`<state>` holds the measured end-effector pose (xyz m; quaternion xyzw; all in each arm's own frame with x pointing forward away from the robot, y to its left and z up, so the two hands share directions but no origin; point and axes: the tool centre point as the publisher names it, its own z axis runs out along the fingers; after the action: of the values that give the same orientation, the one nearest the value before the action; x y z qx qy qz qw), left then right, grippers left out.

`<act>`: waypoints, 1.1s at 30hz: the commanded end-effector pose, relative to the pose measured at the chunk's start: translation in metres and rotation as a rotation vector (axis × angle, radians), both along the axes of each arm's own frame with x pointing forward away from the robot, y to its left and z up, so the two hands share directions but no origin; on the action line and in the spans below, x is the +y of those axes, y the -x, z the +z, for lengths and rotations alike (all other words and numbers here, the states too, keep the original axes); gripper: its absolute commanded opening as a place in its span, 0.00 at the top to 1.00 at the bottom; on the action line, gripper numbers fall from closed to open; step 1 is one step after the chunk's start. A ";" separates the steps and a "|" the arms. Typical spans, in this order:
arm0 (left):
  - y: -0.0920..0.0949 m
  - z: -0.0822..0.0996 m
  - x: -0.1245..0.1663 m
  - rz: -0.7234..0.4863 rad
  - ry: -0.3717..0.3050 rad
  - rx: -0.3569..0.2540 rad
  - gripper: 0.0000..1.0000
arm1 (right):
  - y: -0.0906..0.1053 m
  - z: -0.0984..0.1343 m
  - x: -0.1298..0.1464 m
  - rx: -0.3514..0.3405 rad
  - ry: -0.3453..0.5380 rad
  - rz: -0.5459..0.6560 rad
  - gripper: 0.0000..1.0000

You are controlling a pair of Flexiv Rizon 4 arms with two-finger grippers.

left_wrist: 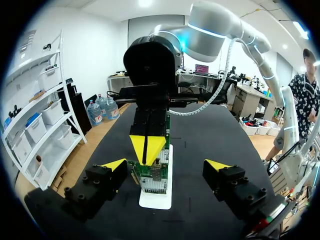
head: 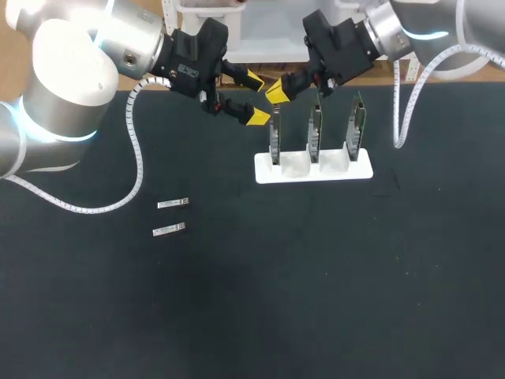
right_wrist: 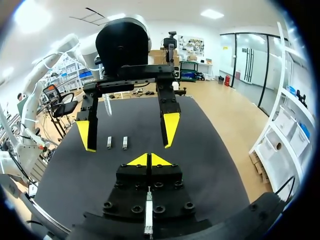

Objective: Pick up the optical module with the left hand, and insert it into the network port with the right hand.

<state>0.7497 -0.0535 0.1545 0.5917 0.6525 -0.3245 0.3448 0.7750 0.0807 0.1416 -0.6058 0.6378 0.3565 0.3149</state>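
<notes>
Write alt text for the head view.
Near the leftmost of three boards upright in a white holder, the left gripper is open and the right gripper shut. Two modules lie on the black table, left of the holder.

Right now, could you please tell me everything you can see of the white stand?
The white stand is a flat, rectangular base, plastic by its look, lying on the dark table toward its far side. Three green circuit boards stand upright in it in a row, side by side and apart. The right gripper, fingers together, hangs over the end board on the left arm's side; contact cannot be judged.
</notes>
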 end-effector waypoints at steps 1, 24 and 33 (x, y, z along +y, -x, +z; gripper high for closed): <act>-0.002 0.001 -0.001 -0.001 -0.006 0.003 0.00 | -0.001 -0.005 0.000 0.003 0.005 0.001 1.00; -0.002 0.001 -0.001 -0.001 -0.006 0.003 0.00 | 0.002 0.036 -0.014 -0.011 -0.089 0.001 1.00; -0.002 0.001 -0.001 -0.001 -0.006 0.003 0.00 | 0.005 0.046 -0.065 0.053 -0.095 -0.023 1.00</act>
<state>0.7497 -0.0535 0.1545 0.5917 0.6525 -0.3246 0.3448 0.7742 0.0349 0.1834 -0.5772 0.6356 0.3941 0.3279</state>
